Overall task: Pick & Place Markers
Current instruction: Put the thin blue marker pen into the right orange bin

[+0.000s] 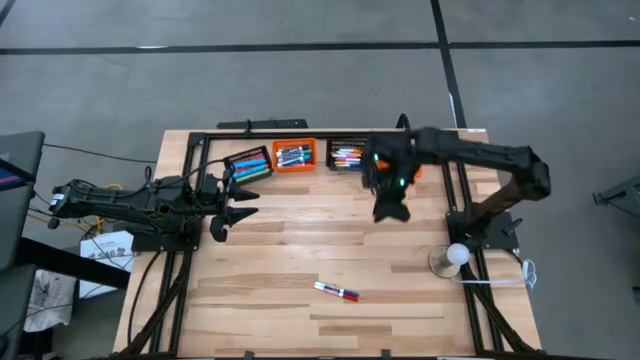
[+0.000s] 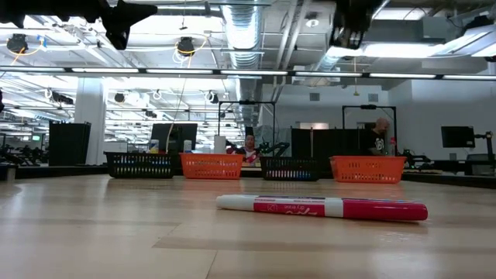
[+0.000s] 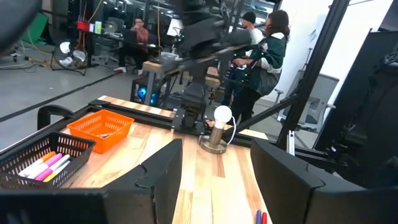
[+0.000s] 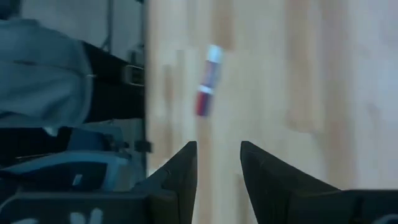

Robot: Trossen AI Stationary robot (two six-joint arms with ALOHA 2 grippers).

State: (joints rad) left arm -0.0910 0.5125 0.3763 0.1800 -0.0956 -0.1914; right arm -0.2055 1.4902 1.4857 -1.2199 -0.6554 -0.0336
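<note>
**Markers and baskets on the wooden table: items as they stand**

1. Loose markers, near centre. Two thin capped markers (image 1: 337,292) lie side by side on the pale plank wooden tabletop (image 1: 300,250), towards its near edge and well apart from both grippers. In the low view the nearer one, a white barrel with a pink-red cap (image 2: 322,208), lies flat and crosswise.

2. Small white globe lamp on a round metal base (image 1: 452,258), near right, beside the right arm's mount.

3. Left gripper (image 1: 222,211), mid-left of the table, held above the surface just near of the leftmost basket. Its two dark fingers (image 3: 163,180) stand wide apart with only bare tabletop between them; nothing is held.

4. Right gripper (image 1: 390,208), centre-right, raised above the table just near of the basket row. Its dark fingers (image 4: 186,171) are partly open with a narrow gap, and nothing sits between them; its wrist view looks down on the loose markers.

5. Basket row along the far edge, left to right:
 - black mesh rectangular basket (image 1: 248,163), set at an angle, holding assorted coloured markers;
 - orange mesh basket (image 1: 294,155), markers inside;
 - black mesh basket (image 1: 346,156), markers inside;
 - orange mesh basket (image 2: 368,168), mostly hidden under the right arm from above; contents cannot be told.

6. Beyond the table: people (image 3: 264,59) standing and seated among desks and screens.
</note>
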